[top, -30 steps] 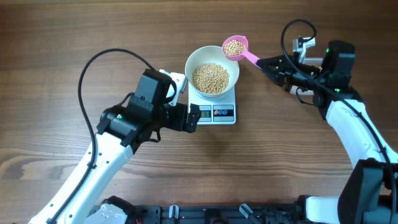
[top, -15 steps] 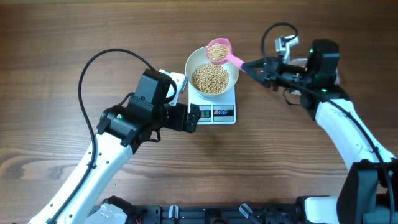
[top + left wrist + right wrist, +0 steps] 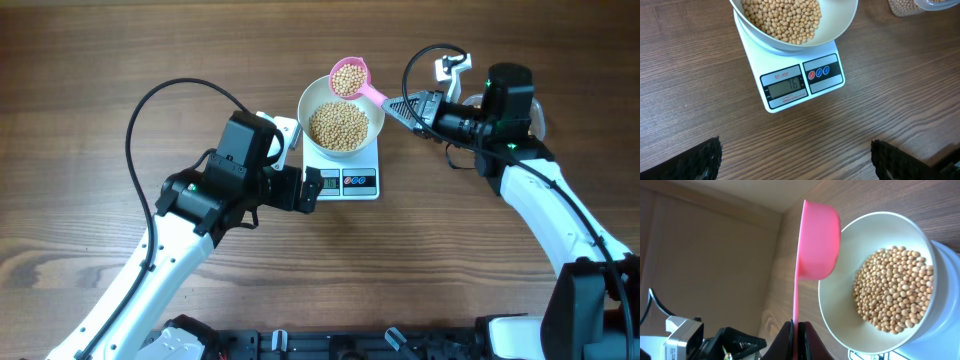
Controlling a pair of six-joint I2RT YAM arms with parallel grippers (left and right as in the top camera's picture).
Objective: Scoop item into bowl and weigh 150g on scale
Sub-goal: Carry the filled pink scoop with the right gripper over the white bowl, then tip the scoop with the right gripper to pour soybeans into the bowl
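The white bowl point(image 3: 306, 106) stands on the scale point(image 3: 361, 182), partly filled with tan beans point(image 3: 338, 124). A pink scoop point(image 3: 349, 78) full of beans hangs level over the bowl's far rim, and my right gripper point(image 3: 402, 104) is shut on its handle. In the right wrist view the scoop point(image 3: 817, 240) is seen from the side beside the bowl point(image 3: 837, 305). My left gripper point(image 3: 312, 188) is open at the scale's front left corner, holding nothing. Its view shows the scale point(image 3: 802, 80), whose display looks like 76, and the bowl point(image 3: 842, 22) above.
A clear tub of beans point(image 3: 920, 5) sits at the top right of the left wrist view. In the overhead view it is mostly hidden behind my right arm point(image 3: 520, 110). Cables loop above both arms.
My right gripper has carried the full scoop leftward from beside the bowl to over its far rim. The left arm has not moved.
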